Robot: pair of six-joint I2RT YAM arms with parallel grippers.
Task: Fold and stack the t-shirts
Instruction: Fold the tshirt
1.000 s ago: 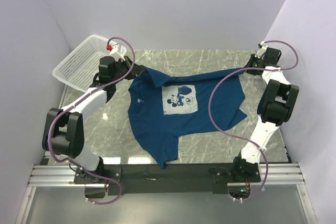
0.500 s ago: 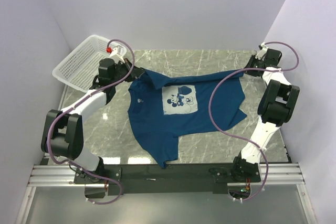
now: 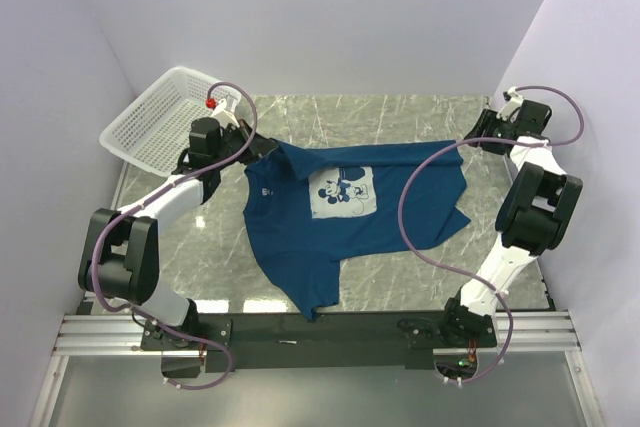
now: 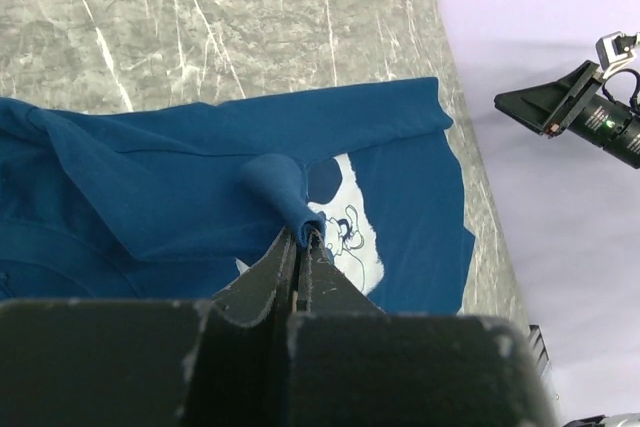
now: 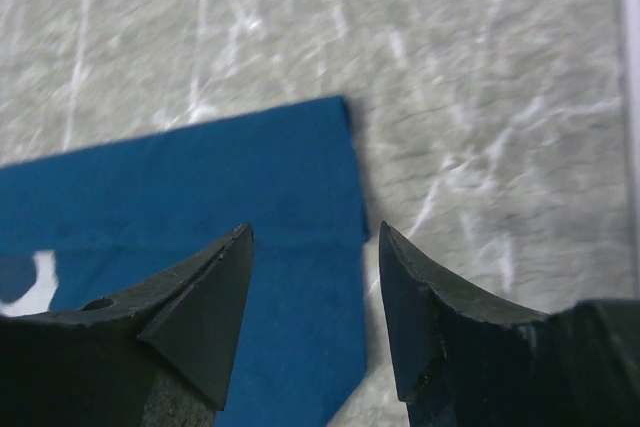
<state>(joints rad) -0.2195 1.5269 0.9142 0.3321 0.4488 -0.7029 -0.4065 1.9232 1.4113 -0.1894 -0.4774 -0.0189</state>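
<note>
One dark blue t-shirt, print side up, spread across the middle of the marble surface. Far edge strung between the two arms, near tail reaching toward the front edge of the surface. White mesh basket at the far left corner, apart from the cloth.

Left fingers clenched on a small bunch of fabric at the far-left part of the t-shirt, drawn up off the surface into a peak. Right fingers released and standing apart above the far-right corner. That corner flat on the surface, nothing gripped.

Handling, as judged:
- Light, limp cotton with no stiffness; sags and creases wherever unsupported.
- Likely slides easily over polished stone: good for smoothing by a pull, poor for staying put.
- Not fragile, but prone to distort under a single-point pull, as at the left pinch.
- Pale printed panel probably a little stiffer than the rest.

Where to hold:
- At corners and hemmed edges, both layers pinched together.
- Two points at once, to keep an edge straight.
- No mid-panel pinches, which would only bunch the cloth.
- Far-right corner well placed for a fresh pinch.

Risks: only one layer caught, or a skewed fold line.
</note>
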